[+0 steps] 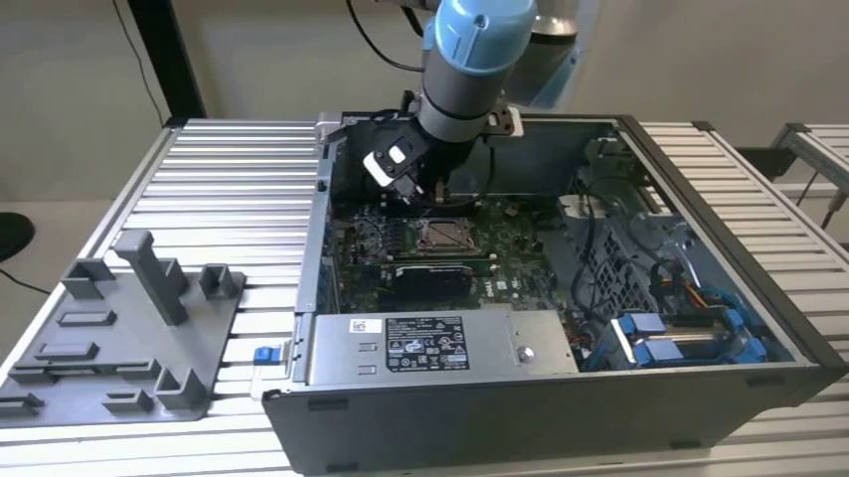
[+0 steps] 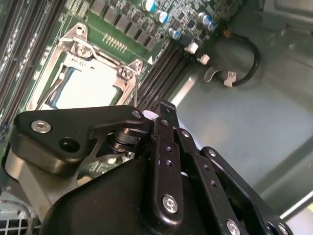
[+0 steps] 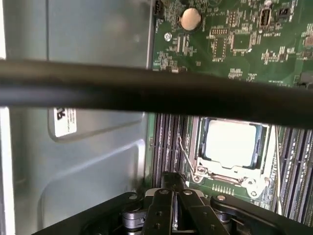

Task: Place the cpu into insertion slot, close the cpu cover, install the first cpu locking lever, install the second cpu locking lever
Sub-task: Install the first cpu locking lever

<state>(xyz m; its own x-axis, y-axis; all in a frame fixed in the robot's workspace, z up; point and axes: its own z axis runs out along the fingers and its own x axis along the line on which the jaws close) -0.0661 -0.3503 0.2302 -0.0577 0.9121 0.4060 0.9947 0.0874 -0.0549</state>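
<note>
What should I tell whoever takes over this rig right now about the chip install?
Gripper: shut, empty, hovering close to the silvery-grey square cpu.
The cpu sits in the silver-rimmed insertion slot on the green board.
Thin silvery metal cpu cover: looks folded down around the chip.
Thin wire locking lever: appears raised, unlatched.
Done: placement, cover. Left: both levers.

A blurred dark bar (image 3: 156, 90) ahead of the claw (image 3: 172, 176) hides a strip of circuit board (image 3: 234, 39). In the second wrist view, the claw's (image 2: 165, 106) body covers the cpu cover's (image 2: 80, 49) near side.
</note>
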